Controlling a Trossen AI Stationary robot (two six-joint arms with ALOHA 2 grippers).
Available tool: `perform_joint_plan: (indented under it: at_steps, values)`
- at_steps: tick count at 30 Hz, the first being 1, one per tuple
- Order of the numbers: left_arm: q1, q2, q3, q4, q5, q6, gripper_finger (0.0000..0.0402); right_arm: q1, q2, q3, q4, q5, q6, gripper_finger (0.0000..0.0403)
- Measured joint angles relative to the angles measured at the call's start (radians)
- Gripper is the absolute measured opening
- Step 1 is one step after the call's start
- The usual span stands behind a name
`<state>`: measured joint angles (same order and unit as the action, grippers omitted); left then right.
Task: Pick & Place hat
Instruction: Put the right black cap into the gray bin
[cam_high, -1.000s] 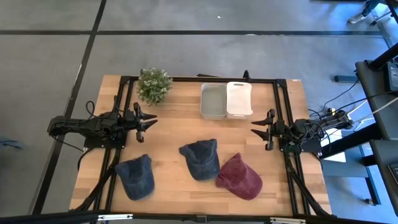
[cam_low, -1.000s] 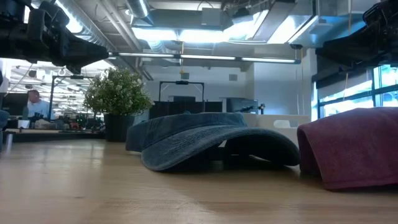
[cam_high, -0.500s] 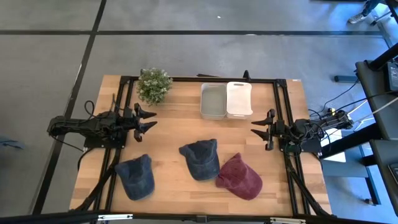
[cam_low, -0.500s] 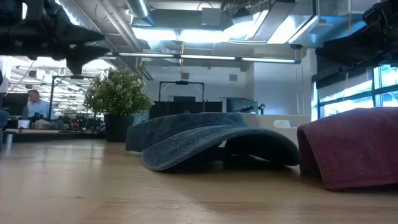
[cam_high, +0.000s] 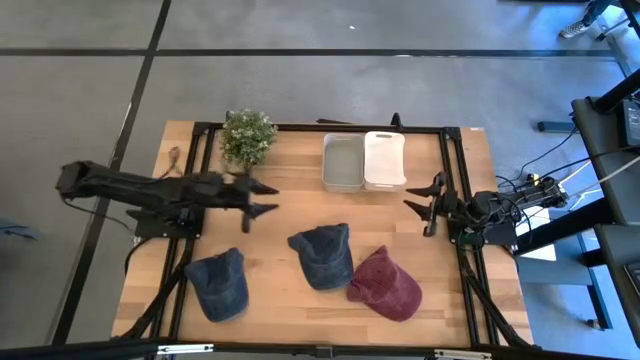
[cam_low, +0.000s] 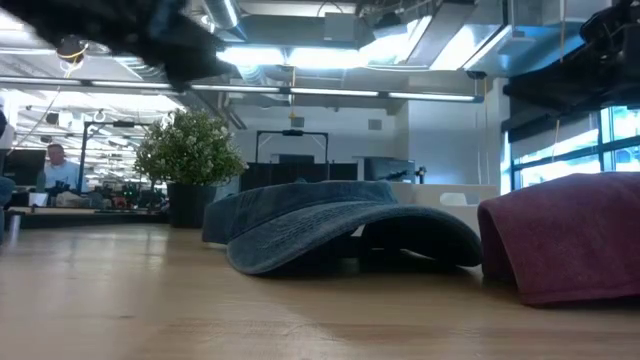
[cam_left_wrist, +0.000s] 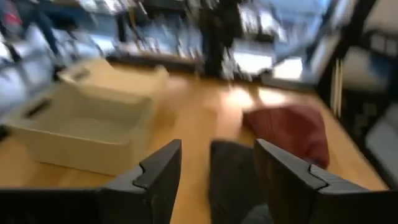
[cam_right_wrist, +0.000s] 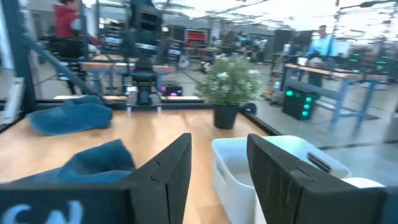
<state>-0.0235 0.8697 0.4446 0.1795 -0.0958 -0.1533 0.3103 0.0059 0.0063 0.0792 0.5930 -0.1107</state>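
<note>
Three caps lie crown-up on the wooden table: a dark blue cap (cam_high: 323, 255) in the middle, a maroon cap (cam_high: 385, 283) touching its right side, and another blue cap (cam_high: 218, 283) near the left front. My left gripper (cam_high: 270, 198) is open and hangs over the table left of centre, above and to the far left of the middle cap. In the left wrist view the middle cap (cam_left_wrist: 233, 180) shows between the open fingers (cam_left_wrist: 217, 155). My right gripper (cam_high: 412, 204) is open near the right edge, pointing left (cam_right_wrist: 217, 149).
Two pale bins (cam_high: 345, 162) (cam_high: 384, 160) stand side by side at the far edge, and a potted plant (cam_high: 248, 137) stands at the far left. Black frame rails run along both sides of the table. Bare wood lies between the bins and the caps.
My left arm has reached out from the left edge toward the table's right, bringing its open gripper closer to the middle blue cap. The caps lie as before.
</note>
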Motion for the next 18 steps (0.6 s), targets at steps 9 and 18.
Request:
perform_joint_plan:
  at_steps: [9, 18]
  values:
    - [0.0, 0.531, 0.362, -0.222, 0.054, 0.08, 0.0194, 0.0, 0.0, 0.0, 0.0, 0.008, 0.002, 0.0156]
    - [0.034, 0.837, 0.506, -0.206, 0.118, 0.065, 0.0192, 0.0, 0.0, 0.0, 0.001, 0.008, 0.001, 0.0156]
